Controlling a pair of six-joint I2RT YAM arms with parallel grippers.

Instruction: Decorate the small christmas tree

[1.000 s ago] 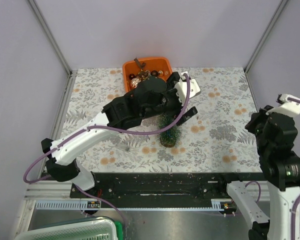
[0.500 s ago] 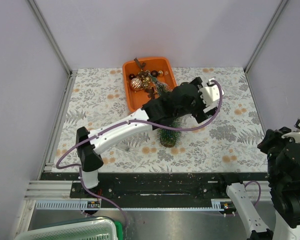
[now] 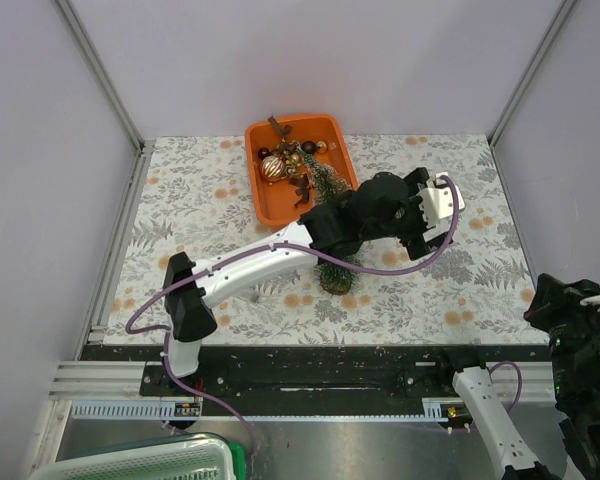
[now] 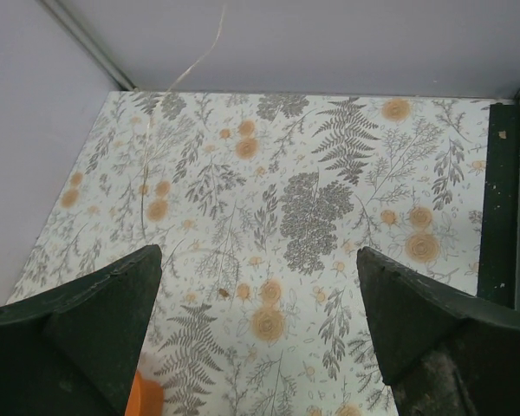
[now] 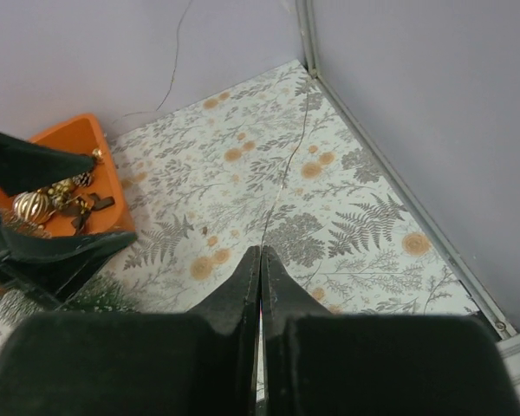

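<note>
Left pincer (image 4: 256, 260) is hanging released, jaws wide, gripping nothing, above the tablecloth (image 4: 312, 217). Small christmas tree (image 3: 337, 272) is standing behind it, under its forearm. Right pincer (image 5: 260, 260) is sitting clenched, pinching a thin thread, tree well to its left.

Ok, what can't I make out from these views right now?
- Top view: the left arm covers most of the small christmas tree.
- Top view: the ornaments in the orange tray are too small and tangled to count.
- Right wrist view: a thin thread runs from the shut right fingers, too fine to tell where it ends.
- Top view: right arm partly unseen, cut off at the corner.
</note>
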